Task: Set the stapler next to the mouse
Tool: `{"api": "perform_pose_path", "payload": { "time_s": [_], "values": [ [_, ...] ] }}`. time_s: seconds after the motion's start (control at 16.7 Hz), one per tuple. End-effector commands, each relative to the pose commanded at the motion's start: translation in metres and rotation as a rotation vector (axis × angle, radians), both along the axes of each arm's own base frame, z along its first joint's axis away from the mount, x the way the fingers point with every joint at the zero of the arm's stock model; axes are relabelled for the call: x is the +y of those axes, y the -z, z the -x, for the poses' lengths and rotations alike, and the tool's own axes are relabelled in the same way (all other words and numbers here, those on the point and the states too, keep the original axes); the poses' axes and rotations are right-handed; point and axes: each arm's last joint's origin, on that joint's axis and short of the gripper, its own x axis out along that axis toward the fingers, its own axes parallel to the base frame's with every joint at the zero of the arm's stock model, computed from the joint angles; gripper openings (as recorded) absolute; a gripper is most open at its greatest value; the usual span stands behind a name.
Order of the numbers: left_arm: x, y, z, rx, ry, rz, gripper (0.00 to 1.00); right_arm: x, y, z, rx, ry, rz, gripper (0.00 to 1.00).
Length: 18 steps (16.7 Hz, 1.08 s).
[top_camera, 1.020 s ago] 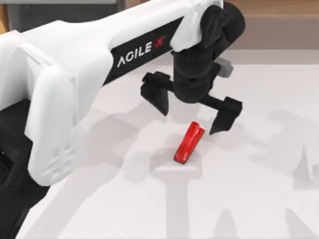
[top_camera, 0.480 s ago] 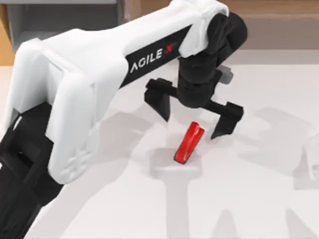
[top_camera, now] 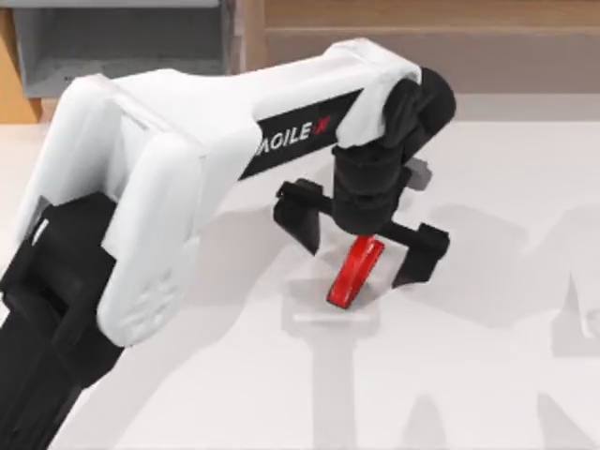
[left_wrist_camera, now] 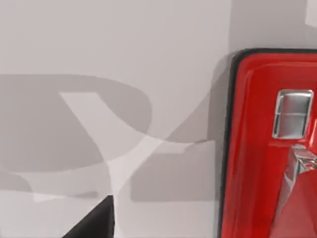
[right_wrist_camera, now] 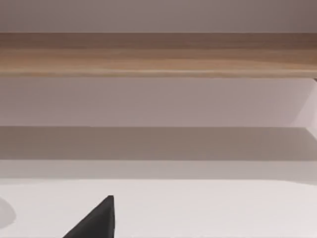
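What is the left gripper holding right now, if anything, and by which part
Nothing yet. The left gripper is open, its fingers either side of the far end of the stapler, which lies on the table.

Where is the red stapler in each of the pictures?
Top view: the stapler lies on the white table near the middle, between the open fingers of the left gripper.
Left wrist view: the stapler is seen close up along one edge of the picture.
Right wrist view: the stapler is not in it.
Shared landmark: the white table.
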Motion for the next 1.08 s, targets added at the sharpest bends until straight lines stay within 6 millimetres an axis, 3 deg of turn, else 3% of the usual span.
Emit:
{"api": "perform_pose_path", "payload": {
  "time_s": [0.18,0.96,1.08],
  "values": [
    [0.0,0.0003,0.0,0.0,0.0,0.0,1.0,0.0,0.0,0.0,0.0,0.0,0.0,1.0],
    [0.0,0.0003,0.0,0.0,0.0,0.0,0.02,0.0,0.0,0.0,0.0,0.0,0.0,1.0],
    [0.0,0.0003,0.0,0.0,0.0,0.0,0.0,0.0,0.0,0.0,0.0,0.0,0.0,1.0]
  ]
}}
